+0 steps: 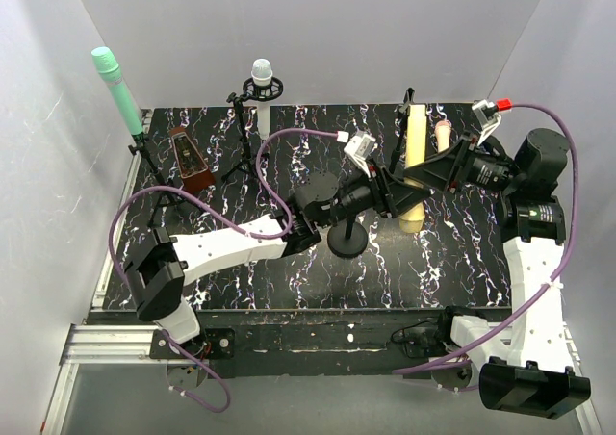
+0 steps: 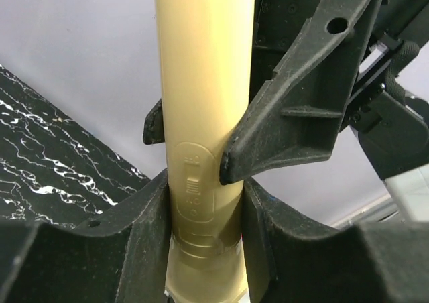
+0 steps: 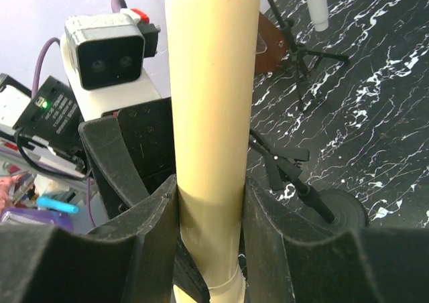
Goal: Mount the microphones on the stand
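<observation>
**Plainly, both claws were around the yellow microphone**

The black marbled table (image 1: pixel 462 262) filled most of the overhead view. The two arms reached in from its near edge and met right of centre. There the left gripper (image 1: pixel 390 192) and the right gripper (image 1: pixel 430 175) came at the same thing from opposite sides.

That thing was the yellow microphone (image 1: pixel 417 132). In the overhead view it ran lengthwise away from the arm bases, just right of the round-based stand (image 1: pixel 346 241). In the left wrist view the left claw's fingers (image 2: pixel 151 229) pressed against both flanks of the yellow body near its lower end. The right claw's fingers were opening around it just above them. In the right wrist view that claw's own fingers (image 3: pixel 151 229) were loosening around the barrel. The microphone's end was clear of the table.

At the far left corner the mint green microphone (image 1: pixel 120 93) stood tilted in a tripod stand (image 1: pixel 154 166). The white microphone (image 1: pixel 262 74) sat upright in a ring mount (image 1: pixel 263 89) at the back centre. The peach-pink microphone (image 1: pixel 443 132) lay on the table just beside the yellow one, toward the back right. A small brown object (image 1: pixel 192 161) stood between the two rear stands.
</observation>
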Robot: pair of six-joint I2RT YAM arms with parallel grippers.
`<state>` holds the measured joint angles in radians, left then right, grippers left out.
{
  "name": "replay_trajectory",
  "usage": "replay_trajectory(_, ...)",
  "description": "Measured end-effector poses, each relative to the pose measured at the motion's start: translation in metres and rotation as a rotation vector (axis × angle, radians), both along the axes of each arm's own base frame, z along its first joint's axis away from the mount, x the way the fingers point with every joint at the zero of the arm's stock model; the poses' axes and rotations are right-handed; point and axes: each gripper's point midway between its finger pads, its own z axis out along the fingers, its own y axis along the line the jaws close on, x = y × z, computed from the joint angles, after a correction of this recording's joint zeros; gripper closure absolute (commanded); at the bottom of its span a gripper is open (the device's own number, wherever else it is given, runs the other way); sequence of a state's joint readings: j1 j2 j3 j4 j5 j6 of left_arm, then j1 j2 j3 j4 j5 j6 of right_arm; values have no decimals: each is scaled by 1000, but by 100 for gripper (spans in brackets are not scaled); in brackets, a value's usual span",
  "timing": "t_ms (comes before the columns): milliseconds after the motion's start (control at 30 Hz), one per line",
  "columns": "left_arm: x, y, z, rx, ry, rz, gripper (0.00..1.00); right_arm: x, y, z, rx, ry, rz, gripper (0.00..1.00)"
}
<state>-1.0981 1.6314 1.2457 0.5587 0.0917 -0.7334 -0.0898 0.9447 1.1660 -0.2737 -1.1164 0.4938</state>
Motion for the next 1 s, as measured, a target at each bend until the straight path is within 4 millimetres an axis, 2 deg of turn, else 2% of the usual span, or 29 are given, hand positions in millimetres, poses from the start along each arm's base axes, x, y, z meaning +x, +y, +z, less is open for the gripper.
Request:
replay_trajectory(33,-1,1,0,9,-7,-6,100,-1,0,0,-4,-6,9,30)
replay_trajectory(67,-3,2,-2,25,-12,-14,100,-3,1,-2,-12,-16,19,21)
replay_trajectory(100,-4,4,-4,45,-13,-19,100,-6,1,-3,-20,-21,30,19)
replay_trajectory(233,-18,25,-9,146,-6,-59,100,-19,1,1,-89,-110,71,15)
replay_trajectory(333,-34,63,2,206,-5,-76,100,-32,1,9,-138,-205,103,14)
replay_trajectory(400,-49,93,19,218,-13,-83,100,-41,2,10,-166,-260,126,14)
replay_trajectory(467,-63,122,34,221,-19,-88,100,-49,2,6,-194,-306,148,14)
replay_trajectory(533,-79,147,38,238,-13,-105,100,-55,2,0,-227,-357,174,14)
replay_trajectory(600,-93,164,26,286,14,-140,100,-59,1,-9,-267,-415,200,14)
replay_trajectory(700,-111,177,-8,392,89,-216,100,-68,0,-26,-337,-510,248,12)
replay_trajectory(900,-135,181,-93,616,320,-406,100,-76,4,-47,-473,-813,382,12)
replay_trajectory(1000,-142,185,-123,669,415,-481,100,-89,14,-67,-472,-867,484,12)
